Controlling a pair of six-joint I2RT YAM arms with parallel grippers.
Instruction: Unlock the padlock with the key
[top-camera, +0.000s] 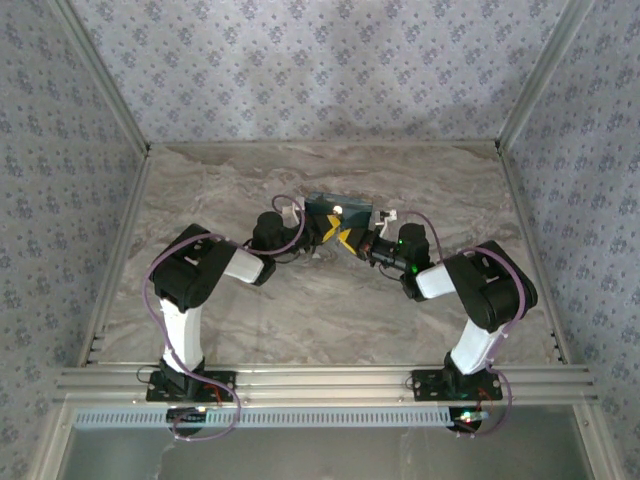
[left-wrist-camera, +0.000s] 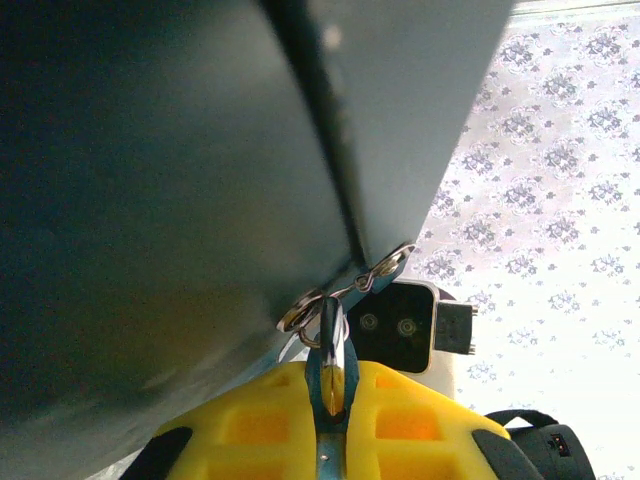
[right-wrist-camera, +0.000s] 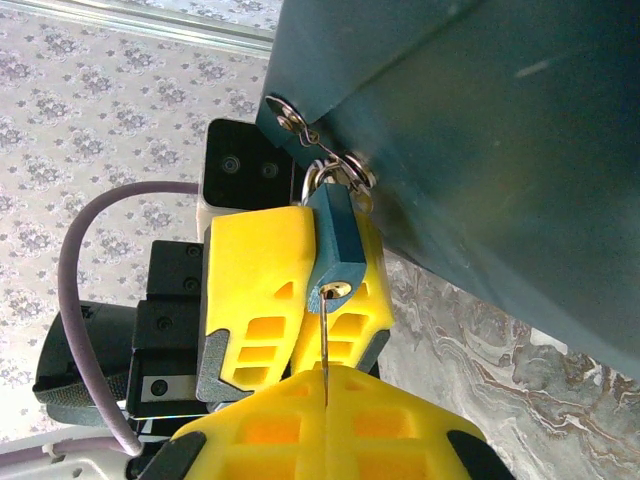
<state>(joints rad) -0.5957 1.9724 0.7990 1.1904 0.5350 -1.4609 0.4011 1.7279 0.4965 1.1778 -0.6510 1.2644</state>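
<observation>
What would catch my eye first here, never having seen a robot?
The left arm and right arm meet at a dark teal box on the table. The yellow left pincer clamps a tiny teal padlock at the box's front. The right pincer holds a thin key, tip at the keyhole.

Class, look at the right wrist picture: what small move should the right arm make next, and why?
Probably twist the right fingers about the key to turn it. Its thin blade runs straight up into the pale keyhole of the padlock, seemingly seated, while the left fingers clamp the padlock steady. The shackle is hooked through a ring on the box.
</observation>
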